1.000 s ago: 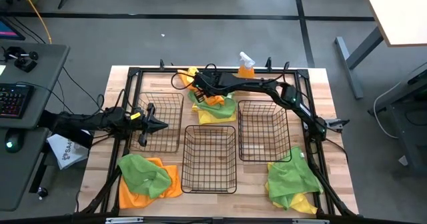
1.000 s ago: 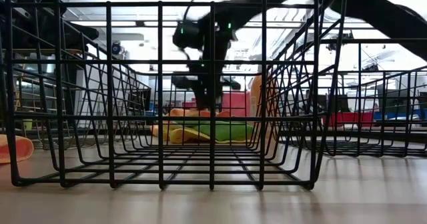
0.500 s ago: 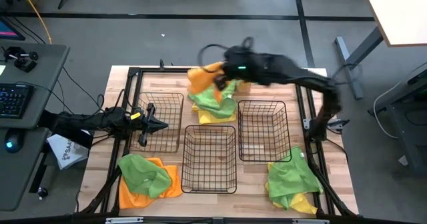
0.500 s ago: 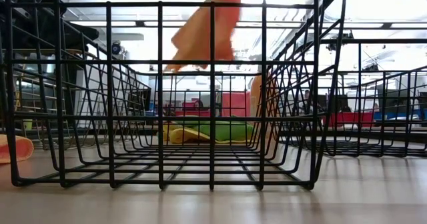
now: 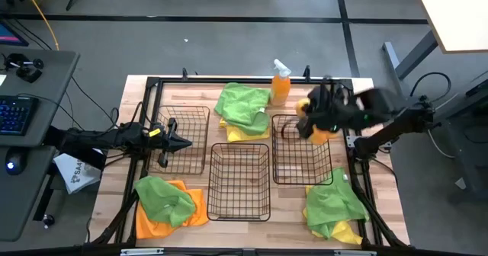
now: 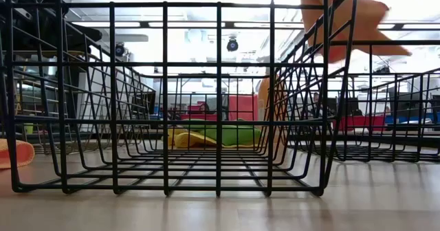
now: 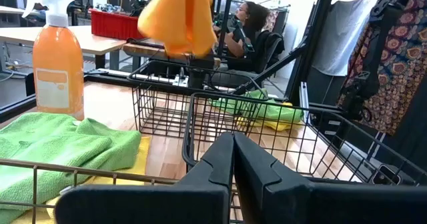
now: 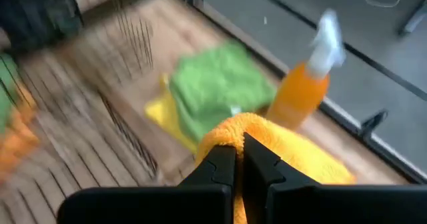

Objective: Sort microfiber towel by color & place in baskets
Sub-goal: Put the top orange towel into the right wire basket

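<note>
- While the high view lays out the whole table (image 5: 358, 88), only the right wrist view shows the grip itself: the right gripper (image 8: 240, 159) has its fingers pinched together on a fold of the orange towel (image 8: 280, 154).
- High view: right gripper (image 5: 324, 113) sits above the far edge of the right basket (image 5: 302, 150), orange towel (image 5: 316, 126) bunched under it; arm blurred, finger detail not readable there.
- Low view: orange towel (image 6: 347, 25) hangs in the air at upper right, seen through the mesh of the middle basket (image 6: 165, 97); its top is cut off by the frame edge and the right gripper is not in the picture.
- Left wrist view: same towel (image 7: 177, 17) dangles above the right basket (image 7: 170, 104); a seated person (image 7: 243, 24) shows in the room behind, not visible from above.
- Left gripper (image 5: 177, 142) rests over the left basket (image 5: 181, 139), jaws closed together and holding nothing; confirmed in its own wrist view (image 7: 233, 164).
- Baskets: left, middle (image 5: 239, 181) and right all show bare wire bottoms, no cloth inside any.
- Towels on the table: green over yellow pile (image 5: 244, 110) at the far side beside the spray bottle (image 5: 280, 82); green over orange pile (image 5: 168, 203) near left; green over yellow pile (image 5: 334, 210) near right.
- Right wrist view is motion-blurred; basket wires there are only streaks.
- Low view: far pile (image 6: 213, 135) is seen only as a strip through the mesh.
</note>
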Robot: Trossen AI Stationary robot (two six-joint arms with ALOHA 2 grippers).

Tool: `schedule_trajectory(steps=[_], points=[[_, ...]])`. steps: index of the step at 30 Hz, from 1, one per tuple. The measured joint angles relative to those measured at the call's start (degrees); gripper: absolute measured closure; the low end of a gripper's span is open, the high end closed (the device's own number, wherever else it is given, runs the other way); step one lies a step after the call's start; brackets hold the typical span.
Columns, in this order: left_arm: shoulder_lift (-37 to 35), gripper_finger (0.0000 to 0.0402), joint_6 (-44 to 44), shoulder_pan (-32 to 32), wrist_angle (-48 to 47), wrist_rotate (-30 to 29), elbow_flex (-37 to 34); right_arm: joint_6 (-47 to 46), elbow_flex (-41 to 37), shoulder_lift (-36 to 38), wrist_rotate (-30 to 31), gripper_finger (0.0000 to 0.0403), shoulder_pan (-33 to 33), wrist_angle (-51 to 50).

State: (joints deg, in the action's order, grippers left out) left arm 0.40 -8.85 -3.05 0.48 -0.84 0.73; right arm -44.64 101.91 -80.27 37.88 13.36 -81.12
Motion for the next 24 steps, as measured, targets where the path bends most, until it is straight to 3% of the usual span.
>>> schedule_trajectory(steps=[9, 13, 17, 20, 24], points=[[0.0, 0.0401, 0.0, 0.0, 0.0, 0.0, 0.0, -9.6, -26.8, 4.0, -6.4, 0.0403, 8.4, 11.9], [0.0, 0.0401, 0.0, 0.0, 0.0, 0.0, 0.0, -12.1, -32.7, 4.8, -9.7, 0.0402, 9.8, 14.7], [0.0, 0.0401, 0.0, 0.0, 0.0, 0.0, 0.0, -10.8, -34.6, 4.6, -17.4, 0.0395, 9.0, 14.9], [0.0, 0.0401, 0.0, 0.0, 0.0, 0.0, 0.0, -7.4, -34.5, 5.0, -23.1, 0.036, 7.9, 14.7], [0.0, 0.0401, 0.0, 0.0, 0.0, 0.0, 0.0, -2.7, -34.5, 5.2, -27.4, 0.0278, 7.6, 15.2]])
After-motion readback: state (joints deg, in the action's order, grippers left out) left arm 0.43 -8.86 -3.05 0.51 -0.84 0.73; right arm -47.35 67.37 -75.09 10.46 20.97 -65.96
